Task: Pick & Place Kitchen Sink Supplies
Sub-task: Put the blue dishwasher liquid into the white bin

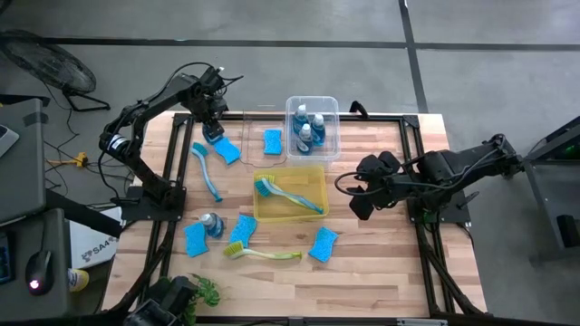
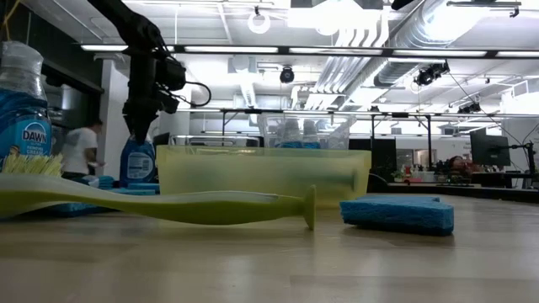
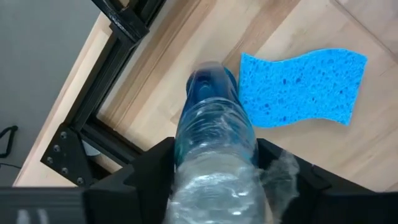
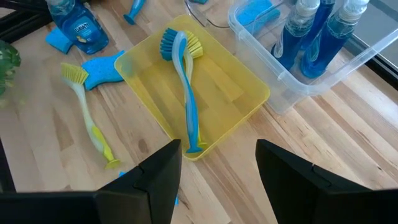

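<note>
A small clear bottle of blue liquid (image 3: 214, 118) stands near the table's far left corner, beside a blue sponge (image 3: 301, 87). My left gripper (image 1: 213, 129) comes down on it from above and is closing on it. My right gripper (image 1: 358, 195) hovers open right of the yellow bin (image 1: 313, 172), with nothing between its fingers (image 4: 155, 174). A blue brush (image 4: 186, 87) lies in that bin. Loose on the table are a second bottle (image 1: 211, 224), a blue brush (image 1: 207, 170), a yellow-green brush (image 1: 263, 253) and sponges (image 1: 323, 244). My left gripper has the bottle's clear upper part (image 3: 214, 180) between its two fingers, one on each side. The fingers (image 3: 152, 168) point straight down. In the low view the bottle (image 2: 137, 164) stands upright below the gripper, its base at table level.
A clear bin (image 1: 333, 118) at the far edge holds several bottles. A flat clear lid (image 1: 249, 127) beside it has a sponge (image 1: 273, 142) on it. A leafy plant (image 1: 207, 290) sits at the near left corner. A person stands in the room beyond the table (image 2: 82, 151).
</note>
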`<state>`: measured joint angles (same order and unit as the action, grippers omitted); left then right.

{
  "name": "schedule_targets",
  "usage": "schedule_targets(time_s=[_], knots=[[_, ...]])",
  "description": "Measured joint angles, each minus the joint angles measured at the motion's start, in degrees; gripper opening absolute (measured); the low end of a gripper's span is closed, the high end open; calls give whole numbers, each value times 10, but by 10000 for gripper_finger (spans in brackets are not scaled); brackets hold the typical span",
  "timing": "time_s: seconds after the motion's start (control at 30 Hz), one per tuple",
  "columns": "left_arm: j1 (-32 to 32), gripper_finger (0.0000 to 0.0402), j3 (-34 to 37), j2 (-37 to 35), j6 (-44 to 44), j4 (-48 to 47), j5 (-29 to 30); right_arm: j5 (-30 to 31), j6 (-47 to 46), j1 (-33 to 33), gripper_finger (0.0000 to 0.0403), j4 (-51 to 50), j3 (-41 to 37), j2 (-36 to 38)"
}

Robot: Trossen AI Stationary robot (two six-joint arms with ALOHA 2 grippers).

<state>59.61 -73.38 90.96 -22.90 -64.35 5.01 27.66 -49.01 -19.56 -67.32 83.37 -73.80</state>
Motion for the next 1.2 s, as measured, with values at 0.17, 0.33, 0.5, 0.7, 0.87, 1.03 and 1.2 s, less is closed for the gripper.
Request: schedule_targets(time_s=[0.17,0.33,0.5,0.7,0.87,1.03,1.2], knots=[[0,185,0,0,17,-1,-2,0,0,0,200,8,0,0],[0,177,0,0,36,-2,3,0,0,0,200,13,0,0],[0,175,-1,0,47,-6,9,0,-4,0,200,13,0,0],[0,173,-1,0,54,-21,22,-1,-4,0,200,13,0,0],[0,173,-1,1,54,-33,26,-7,-5,0,200,13,0,0],[0,173,-1,0,57,-37,26,-11,-5,0,200,13,0,0],[0,173,-14,0,65,-37,27,-11,-5,0,200,13,0,0]])
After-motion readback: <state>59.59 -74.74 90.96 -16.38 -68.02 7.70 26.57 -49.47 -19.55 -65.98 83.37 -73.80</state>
